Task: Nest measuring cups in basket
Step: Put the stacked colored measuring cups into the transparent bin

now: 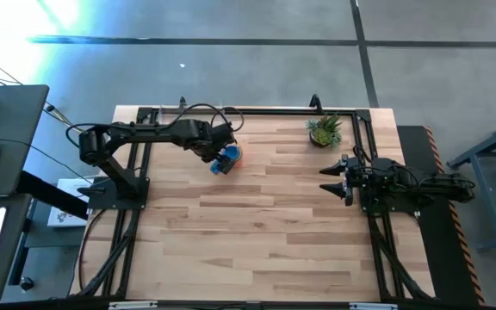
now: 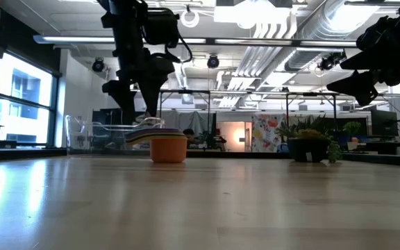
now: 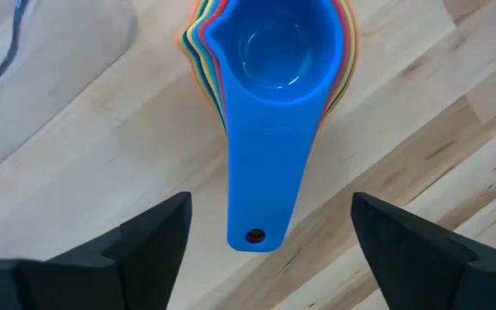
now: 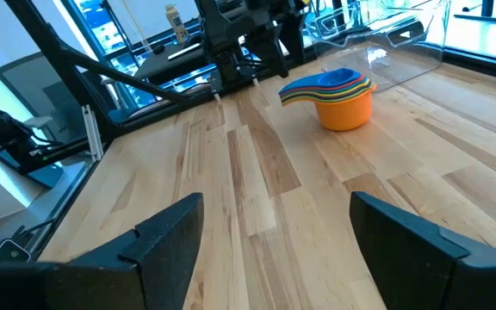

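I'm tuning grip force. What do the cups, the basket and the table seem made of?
Cups: likely plastic, smooth and glossy, with highlights in the blue bowl.
Basket: clear, see-through, probably plastic.
Table: light wood planks with visible grain and a slight sheen.

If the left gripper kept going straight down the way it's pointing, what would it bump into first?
Probably the blue cup's handle: the left gripper is open and points down with that handle between its fingers, atop the stacked measuring cups. How high it hovers is unclear.
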`<state>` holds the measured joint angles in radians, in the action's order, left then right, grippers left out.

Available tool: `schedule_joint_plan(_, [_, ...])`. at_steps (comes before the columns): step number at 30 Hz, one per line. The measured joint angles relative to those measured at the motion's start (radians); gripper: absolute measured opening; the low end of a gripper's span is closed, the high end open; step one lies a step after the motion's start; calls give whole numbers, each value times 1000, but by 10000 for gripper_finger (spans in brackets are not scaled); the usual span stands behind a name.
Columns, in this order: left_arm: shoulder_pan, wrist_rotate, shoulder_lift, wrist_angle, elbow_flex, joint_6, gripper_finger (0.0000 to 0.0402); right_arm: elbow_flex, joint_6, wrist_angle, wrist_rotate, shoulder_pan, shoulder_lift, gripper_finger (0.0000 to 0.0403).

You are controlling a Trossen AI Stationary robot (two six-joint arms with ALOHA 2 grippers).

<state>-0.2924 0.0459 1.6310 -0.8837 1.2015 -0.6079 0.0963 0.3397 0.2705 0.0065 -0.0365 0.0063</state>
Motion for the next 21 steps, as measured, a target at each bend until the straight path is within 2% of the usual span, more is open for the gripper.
schedule_joint_plan(12, [5, -41, 63, 0, 0, -8, 362, 0, 0, 0, 0, 0, 0, 284])
schedule_joint_plan(21, [5, -21, 100, 15, -1, 9, 375, 0, 0, 0, 0, 0, 0, 284])
